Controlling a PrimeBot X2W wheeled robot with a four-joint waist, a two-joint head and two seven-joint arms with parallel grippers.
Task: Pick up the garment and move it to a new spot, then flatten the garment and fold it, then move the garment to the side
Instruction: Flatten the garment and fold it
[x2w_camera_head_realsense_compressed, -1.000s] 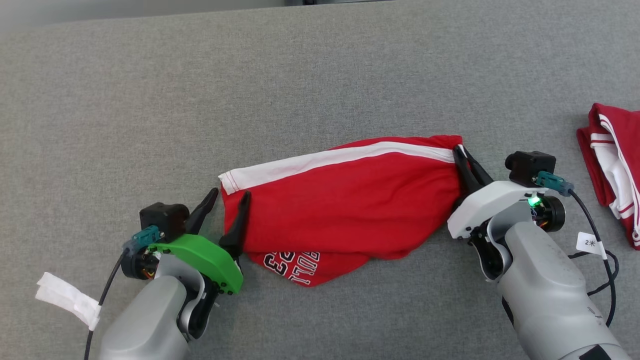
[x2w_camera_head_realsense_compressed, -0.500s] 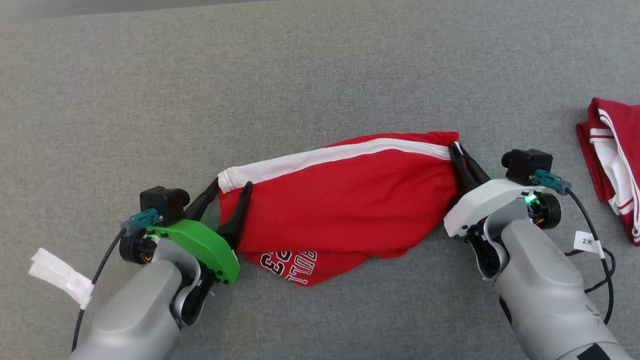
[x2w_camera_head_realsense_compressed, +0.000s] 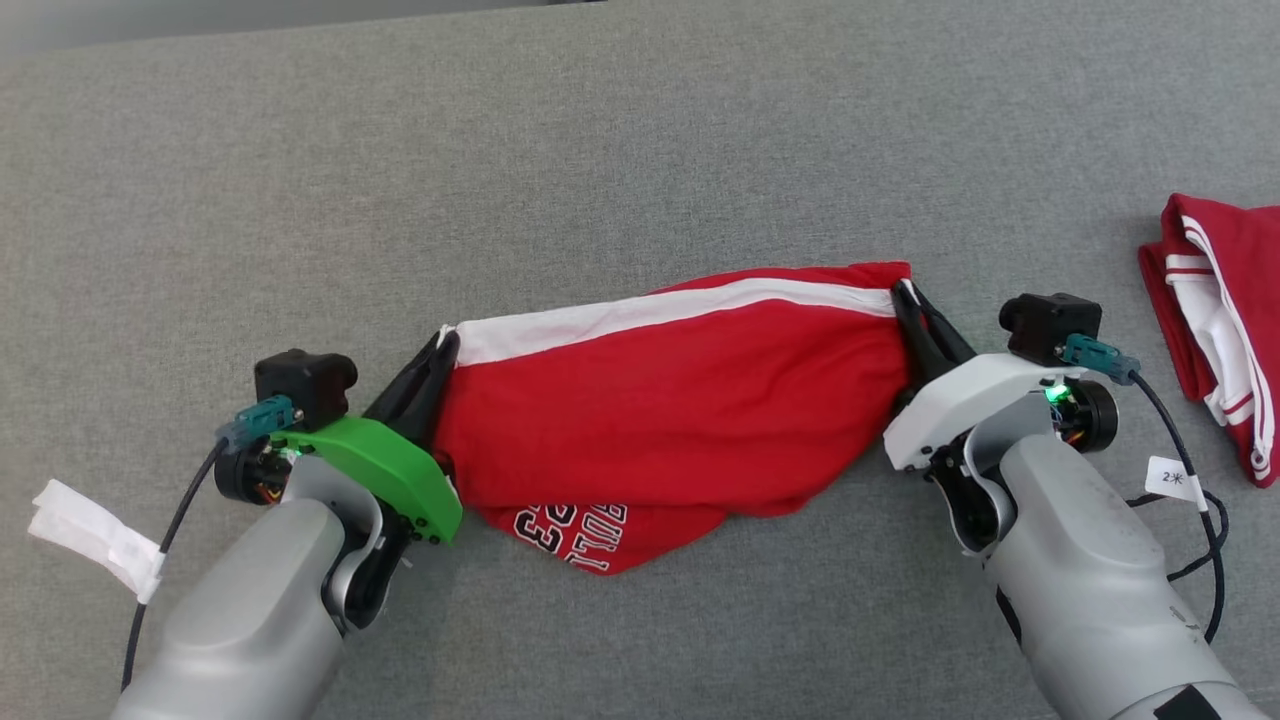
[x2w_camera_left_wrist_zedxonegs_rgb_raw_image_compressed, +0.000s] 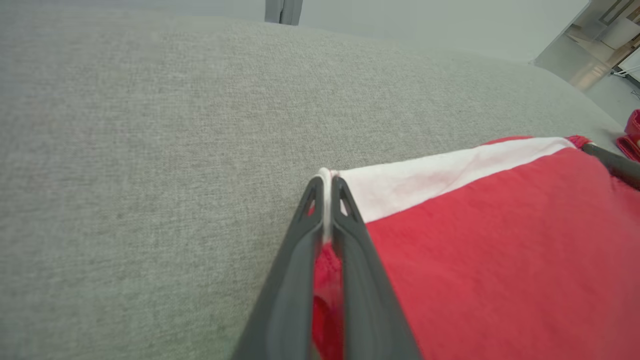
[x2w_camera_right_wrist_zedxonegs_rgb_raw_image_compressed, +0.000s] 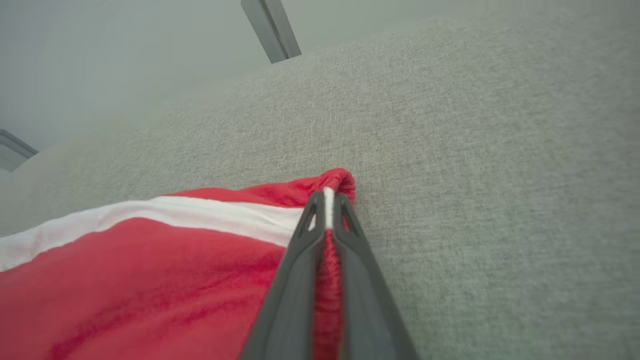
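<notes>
The garment (x2w_camera_head_realsense_compressed: 670, 400) is a red pair of shorts with a white side stripe and dark lettering on a lower flap, lying across the middle of the grey surface. My left gripper (x2w_camera_head_realsense_compressed: 445, 343) is shut on its left corner; the left wrist view shows the white hem pinched between the dark fingers (x2w_camera_left_wrist_zedxonegs_rgb_raw_image_compressed: 326, 187), the garment (x2w_camera_left_wrist_zedxonegs_rgb_raw_image_compressed: 500, 250) spreading to the right. On the opposite corner my right gripper (x2w_camera_head_realsense_compressed: 905, 296) is shut too, with the red and white edge clamped in the right gripper (x2w_camera_right_wrist_zedxonegs_rgb_raw_image_compressed: 327, 197) above the garment (x2w_camera_right_wrist_zedxonegs_rgb_raw_image_compressed: 150, 280).
A second red and white garment (x2w_camera_head_realsense_compressed: 1220, 320) lies folded at the right edge of the grey fabric surface (x2w_camera_head_realsense_compressed: 600, 150). A white tag (x2w_camera_head_realsense_compressed: 90, 535) hangs on my left arm's cable, and a black cable (x2w_camera_head_realsense_compressed: 1195, 530) loops beside my right forearm.
My left gripper slid onto the garment's left corner and closed on it. The right gripper kept its grip. The camera shifted slightly.
</notes>
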